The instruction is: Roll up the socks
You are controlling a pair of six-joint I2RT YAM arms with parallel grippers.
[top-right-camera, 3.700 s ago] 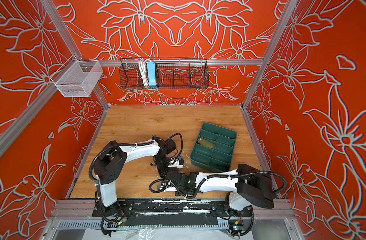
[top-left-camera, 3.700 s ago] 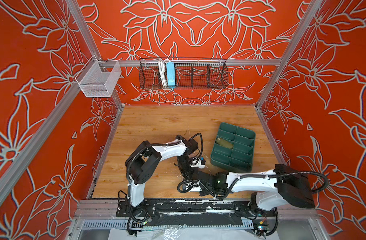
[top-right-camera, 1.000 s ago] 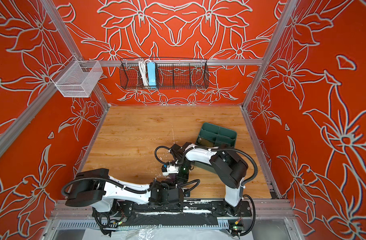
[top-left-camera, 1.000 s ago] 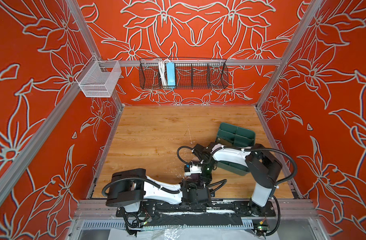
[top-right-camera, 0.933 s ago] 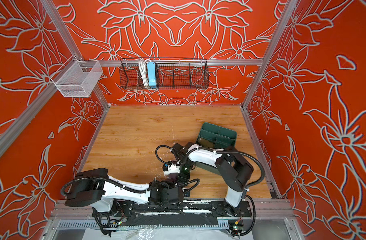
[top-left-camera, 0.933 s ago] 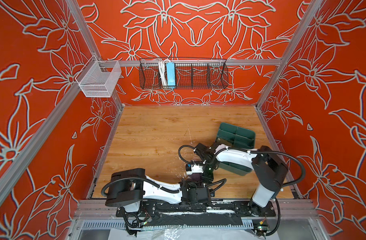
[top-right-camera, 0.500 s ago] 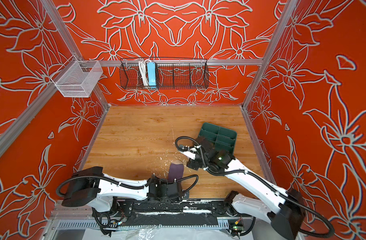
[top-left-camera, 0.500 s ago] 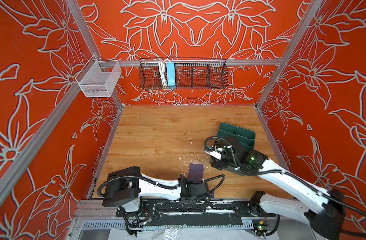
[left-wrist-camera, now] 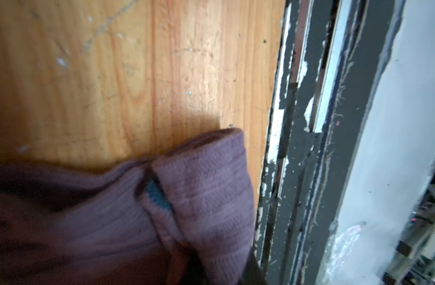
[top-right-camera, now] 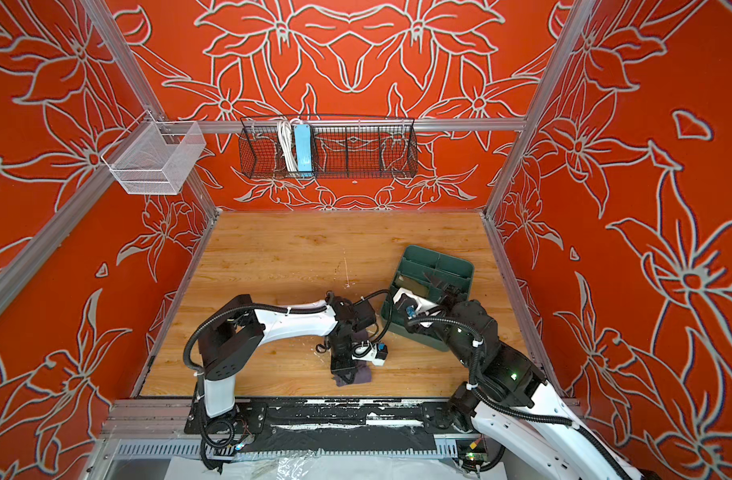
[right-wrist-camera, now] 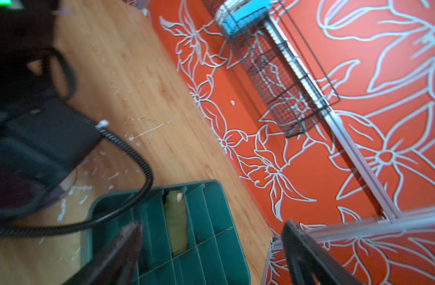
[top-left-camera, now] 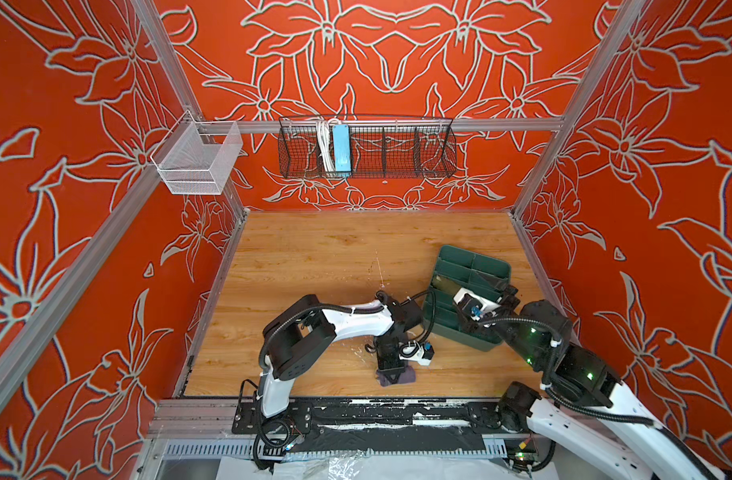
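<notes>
**Sock Positions and Jaw States**

The purple sock (top-left-camera: 406,376) is lying bunched on the table (top-left-camera: 314,257) near its front edge, close to the black base rail (top-left-camera: 356,415). The left wrist view is showing its ribbed knit (left-wrist-camera: 199,197) folded over, with a dark blue stripe in the fold. The olive green sock (right-wrist-camera: 177,222) is sitting rolled in one long compartment of the dark green tray (top-left-camera: 480,259). The tray is resting askew on the right side of the table.

The table is presenting a light wood-grain surface carrying white scratches and flecks. Red walls with pale outlined flowers are enclosing it on three sides. A black wire basket (top-left-camera: 397,153) is hanging on the back wall, holding a light blue bar and a white cable. A white mesh basket (top-left-camera: 198,162) is hanging at the left corner.

The left jaws are pointing down and are closed on the purple sock. The right jaws are standing wide open above the tray, holding nothing.
</notes>
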